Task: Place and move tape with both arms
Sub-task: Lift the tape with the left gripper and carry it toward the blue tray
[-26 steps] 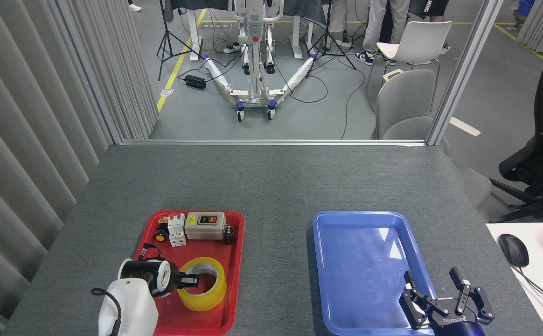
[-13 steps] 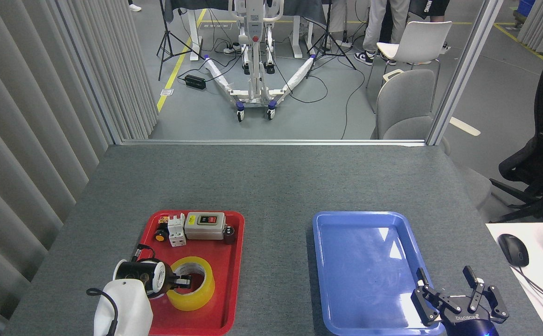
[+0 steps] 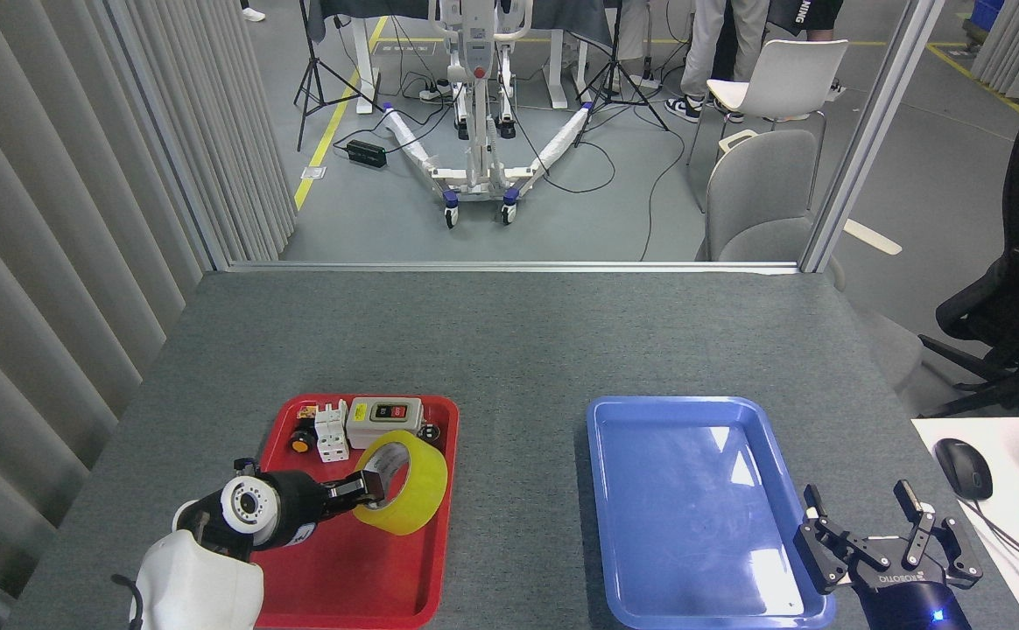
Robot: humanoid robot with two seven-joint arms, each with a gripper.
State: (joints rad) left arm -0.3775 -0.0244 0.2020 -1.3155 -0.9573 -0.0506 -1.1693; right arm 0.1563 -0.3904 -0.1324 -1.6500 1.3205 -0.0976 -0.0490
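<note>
The tape (image 3: 409,484) is a wide yellow translucent roll with a white core. It hangs tilted above the red tray (image 3: 347,577), lifted clear of the tray floor. My left gripper (image 3: 368,488) is shut on the roll's near-left wall, one finger reaching inside the core. My right gripper (image 3: 879,530) stands open with nothing between its fingers, at the near right corner of the blue tray (image 3: 693,455).
At the far end of the red tray lie a grey switch box (image 3: 383,420), a white plug block (image 3: 331,432) and small dark parts. The blue tray holds nothing. A mouse (image 3: 963,468) lies on a white desk at the right.
My left gripper has raised the tape off the red tray's floor, tilted it and carried it up and right. My right gripper has slid right and up, staying open.
</note>
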